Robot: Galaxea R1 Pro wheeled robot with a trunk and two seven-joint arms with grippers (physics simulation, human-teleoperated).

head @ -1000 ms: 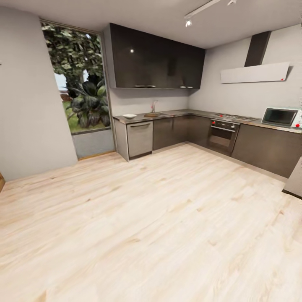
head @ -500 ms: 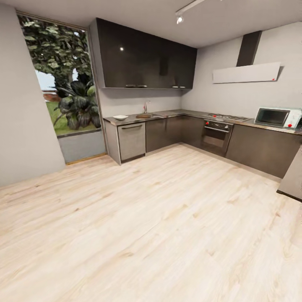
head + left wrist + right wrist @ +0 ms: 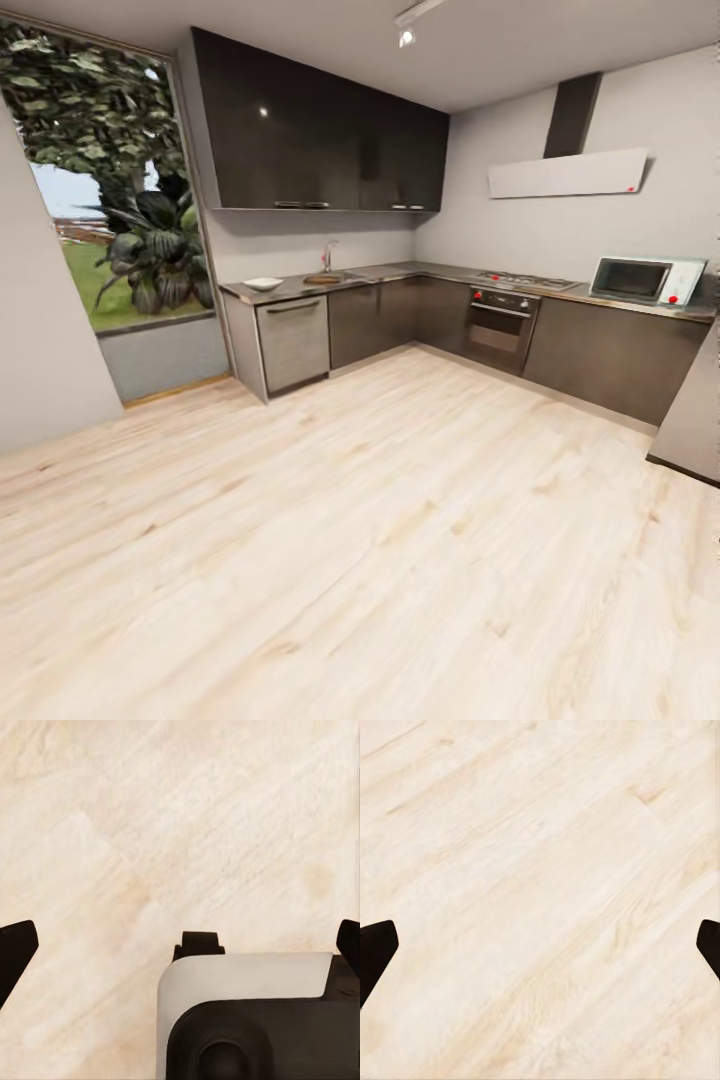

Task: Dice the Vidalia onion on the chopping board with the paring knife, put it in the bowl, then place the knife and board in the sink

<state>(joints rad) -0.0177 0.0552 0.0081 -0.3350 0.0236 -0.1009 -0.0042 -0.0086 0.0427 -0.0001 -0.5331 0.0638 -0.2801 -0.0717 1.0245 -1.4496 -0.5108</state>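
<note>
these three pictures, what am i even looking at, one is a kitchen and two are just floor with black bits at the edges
They come from one wheeled robot with two arms. The kitchen picture is from its head camera: across the wood floor stands a grey countertop with a white bowl, a sink with its faucet, and a microwave. The other two come from cameras on each wrist, pointing down at the floor. The black bits are the fingertips of the left end effector and right end effector, spread wide apart and holding nothing.

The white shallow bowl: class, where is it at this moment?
In the head view, the white shallow bowl sits at the left end of the grey countertop, left of the chrome faucet, near the window.
</note>
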